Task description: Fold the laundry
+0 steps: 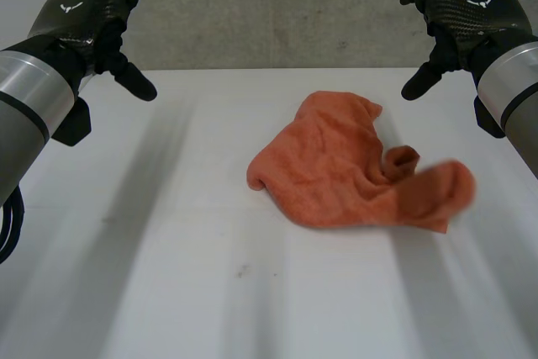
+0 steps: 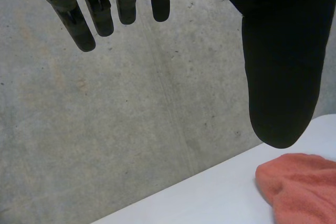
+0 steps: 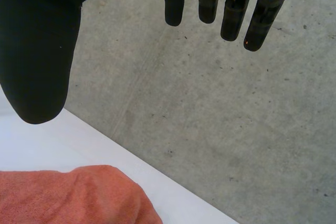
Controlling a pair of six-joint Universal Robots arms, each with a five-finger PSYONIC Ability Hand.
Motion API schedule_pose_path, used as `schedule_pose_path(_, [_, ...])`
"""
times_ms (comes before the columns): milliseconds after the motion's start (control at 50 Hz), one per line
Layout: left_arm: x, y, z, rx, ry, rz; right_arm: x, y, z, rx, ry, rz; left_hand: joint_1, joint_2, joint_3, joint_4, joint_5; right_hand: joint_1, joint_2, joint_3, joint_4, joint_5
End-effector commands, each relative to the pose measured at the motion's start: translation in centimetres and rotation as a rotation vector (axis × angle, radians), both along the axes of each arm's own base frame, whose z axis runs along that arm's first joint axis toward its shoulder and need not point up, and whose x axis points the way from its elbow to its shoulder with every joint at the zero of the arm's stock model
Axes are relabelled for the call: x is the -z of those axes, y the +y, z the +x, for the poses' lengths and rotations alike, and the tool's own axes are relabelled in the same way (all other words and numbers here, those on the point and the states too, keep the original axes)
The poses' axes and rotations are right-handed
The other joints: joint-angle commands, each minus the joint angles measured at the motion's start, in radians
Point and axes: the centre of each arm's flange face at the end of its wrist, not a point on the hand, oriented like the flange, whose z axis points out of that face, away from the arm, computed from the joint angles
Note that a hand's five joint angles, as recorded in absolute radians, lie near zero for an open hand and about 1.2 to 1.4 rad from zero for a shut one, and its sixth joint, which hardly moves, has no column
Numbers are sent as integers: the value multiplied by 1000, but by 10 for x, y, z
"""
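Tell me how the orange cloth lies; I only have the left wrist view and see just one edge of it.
Observer: The cloth is a crumpled heap on the table, towards the right arm's side.
Operator: Is the right hand on it?
Observer: No, the right hand is raised clear of the cloth, fingers relaxed and empty.
Operator: Any loose end to take?
Observer: One flap sticks out on the side nearest the right arm.

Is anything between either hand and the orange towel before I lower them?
Nothing visible. The left hand and right hand hover open above the white table, apart from the crumpled orange towel lying between them.
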Motion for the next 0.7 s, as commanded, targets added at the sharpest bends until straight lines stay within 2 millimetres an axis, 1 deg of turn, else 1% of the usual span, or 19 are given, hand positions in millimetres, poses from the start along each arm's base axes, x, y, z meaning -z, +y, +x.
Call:
schedule_pose_path(20, [2, 0, -1, 2, -5, 5, -1, -1, 0, 1, 6, -6, -5, 11, 6, 8, -23, -36, -46, -38, -57, -67])
schedule_pose_path(160, [22, -3, -6, 17, -31, 58, 6, 0, 2, -12, 131, -24, 13, 29, 23, 26, -6, -36, -46, -38, -57, -67])
schedule_pose_path(200, [30, -3, -11, 31, -42, 82, 16, 2, 1, -10, 253, -18, 21, 38, 32, 35, 3, -36, -46, -38, -57, -67])
schedule_pose_path(240, [50, 0, -26, 74, -70, 131, 24, 3, 0, -15, 311, 1, 45, 61, 55, 58, 27, -36, -46, -38, -57, -67])
schedule_pose_path(260, [50, 0, -26, 74, -70, 131, 24, 3, 0, -15, 311, 1, 45, 61, 56, 58, 27, -36, -46, -38, -57, -67])
schedule_pose_path(300, [71, 5, -42, 123, -97, 182, 45, 2, 0, -24, 405, 70, 48, 64, 59, 61, 30, -36, -46, -38, -57, -67])
schedule_pose_path(320, [71, 5, -42, 123, -97, 183, 45, 2, 0, -24, 406, 71, 48, 64, 59, 61, 30, -36, -46, -38, -57, -67])
schedule_pose_path(360, [97, 6, -56, 159, -126, 236, 66, 4, -1, -41, 449, 159, 48, 64, 59, 61, 30, -36, -46, -38, -57, -67])
schedule_pose_path(420, [109, 5, -62, 171, -137, 255, 77, 4, -5, -40, 462, 203, 48, 64, 59, 61, 30, -36, -46, -38, -57, -67])
schedule_pose_path(460, [127, -1, -71, 185, -152, 255, 100, 8, -5, -68, 469, 277, 48, 64, 59, 61, 30, -36, -46, -38, -57, -67])
schedule_pose_path(480, [127, -1, -71, 185, -152, 255, 100, 8, -5, -68, 469, 278, 48, 64, 59, 61, 30, -36, -46, -38, -57, -67])
schedule_pose_path(520, [141, -5, -80, 200, -175, 230, 122, 5, -4, -72, 453, 333, 48, 64, 59, 61, 30, -36, -46, -38, -57, -67])
schedule_pose_path(540, [141, -5, -80, 200, -175, 230, 122, 5, -4, -72, 452, 333, 48, 64, 59, 61, 30, -36, -46, -38, -57, -67])
schedule_pose_path(560, [145, -6, -83, 205, -186, 212, 136, 3, -3, -71, 440, 364, 48, 64, 59, 61, 30, -36, -46, -38, -57, -67])
schedule_pose_path(580, [145, -6, -83, 205, -186, 212, 136, 3, -3, -71, 440, 364, 48, 64, 59, 61, 30, -36, -46, -38, -57, -67])
schedule_pose_path(620, [146, -8, -85, 204, -195, 188, 160, -5, -1, -60, 415, 405, 45, 61, 56, 58, 27, -36, -46, -38, -57, -67])
schedule_pose_path(640, [146, -8, -85, 204, -195, 188, 160, -5, -1, -59, 415, 405, 45, 61, 56, 58, 27, -36, -46, -38, -57, -67])
schedule_pose_path(680, [146, -7, -84, 202, -196, 187, 180, -13, 0, -52, 406, 427, 45, 61, 56, 58, 27, -36, -46, -38, -57, -67])
schedule_pose_path(700, [146, -7, -84, 202, -196, 187, 180, -13, 0, -52, 406, 427, 45, 61, 56, 58, 27, -36, -46, -38, -57, -67])
